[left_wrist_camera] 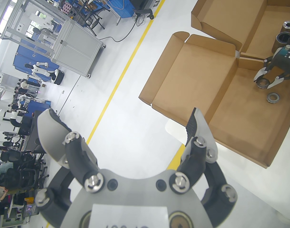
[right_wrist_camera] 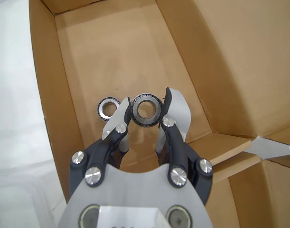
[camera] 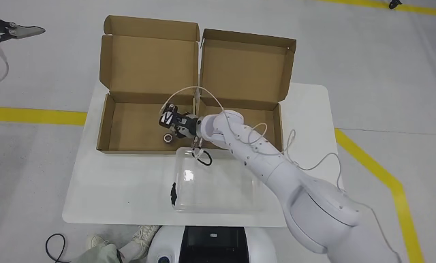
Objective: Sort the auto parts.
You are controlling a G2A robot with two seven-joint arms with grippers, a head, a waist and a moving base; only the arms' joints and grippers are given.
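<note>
My right gripper (right_wrist_camera: 147, 97) hangs inside the left cardboard box (camera: 129, 127), shut on a steel bearing ring (right_wrist_camera: 146, 112) held by its outer rim. A second, smaller bearing ring (right_wrist_camera: 108, 108) lies on the box floor just beside it; in the top view this ring (camera: 167, 137) sits below the right gripper (camera: 171, 120). The left wrist view shows that gripper (left_wrist_camera: 263, 83) from afar with the held ring, above the loose ring (left_wrist_camera: 272, 97). My left gripper (left_wrist_camera: 122, 117) is open and holds nothing, out over the floor left of the table.
The right cardboard box (camera: 266, 120) stands open beside the left one, with a metal cylinder (left_wrist_camera: 288, 26) and a dark sleeve (left_wrist_camera: 283, 37) in it. A clear plastic tray (camera: 225, 202) at the table's front has a small black part (camera: 174, 193) at its left edge.
</note>
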